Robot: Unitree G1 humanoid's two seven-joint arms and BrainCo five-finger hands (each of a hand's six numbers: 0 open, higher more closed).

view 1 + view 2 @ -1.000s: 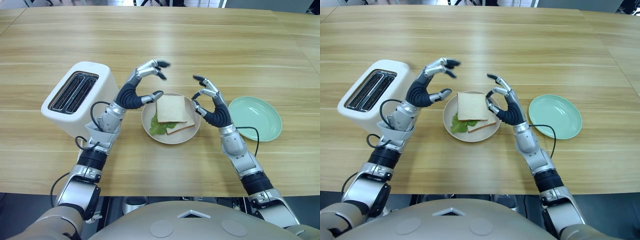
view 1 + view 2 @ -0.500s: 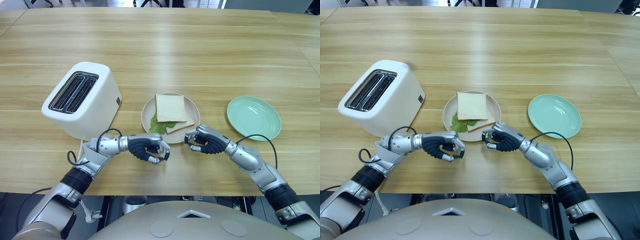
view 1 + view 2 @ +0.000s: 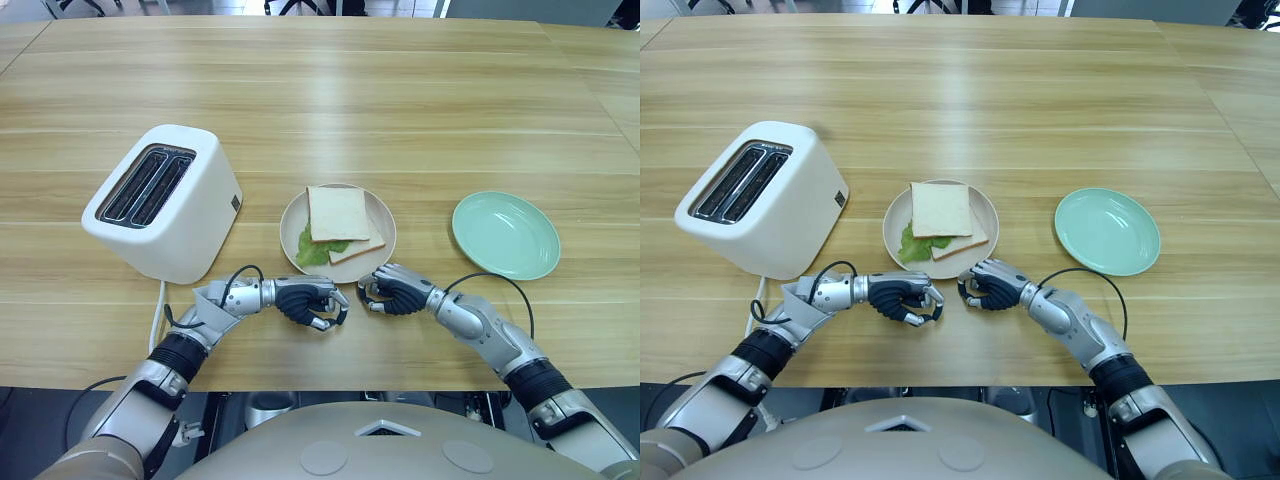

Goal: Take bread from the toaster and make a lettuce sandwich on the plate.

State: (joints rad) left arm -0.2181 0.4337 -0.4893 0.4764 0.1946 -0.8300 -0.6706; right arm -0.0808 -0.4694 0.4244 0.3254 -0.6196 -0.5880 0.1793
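Left robot hand (image 3: 308,302) and right robot hand (image 3: 392,294) are curled shut, empty, just before the round beige plate (image 3: 386,216) holding a white-bread lettuce sandwich (image 3: 338,213) on the pale wooden desk (image 3: 400,100).

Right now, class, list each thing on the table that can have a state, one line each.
toaster: upright, slots without bread
tan plate: holds the sandwich
sandwich: assembled, lettuce poking out at its left
green plate: right way up, apart from the tan plate
left hand: curled, holding nothing
right hand: curled, holding nothing
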